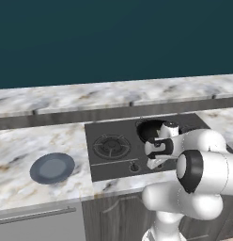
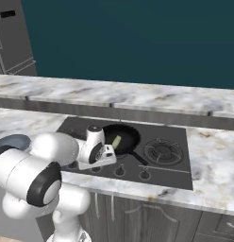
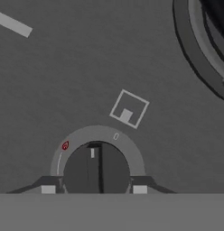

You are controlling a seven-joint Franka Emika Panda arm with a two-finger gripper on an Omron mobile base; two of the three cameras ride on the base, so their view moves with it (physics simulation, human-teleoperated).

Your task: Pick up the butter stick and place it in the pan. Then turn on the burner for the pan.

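A dark stovetop [image 1: 113, 162] was set into a marbled counter [image 1: 24, 146], with a raised marbled ledge [image 1: 90, 94] running behind it below a deep teal wall [image 1: 113, 37]. A round blue-grey plate [image 1: 52, 168] lay flat on the counter well to the left of the stovetop, while a ringed burner [image 1: 111, 146] sat on the stove's left half and a small knob [image 1: 134, 166] stood near its front edge. The white arm [image 1: 198, 174] rose from the lower right and bent over the stove's front, its hand covering part of the black pan [image 1: 149, 129] on the burner to the right.
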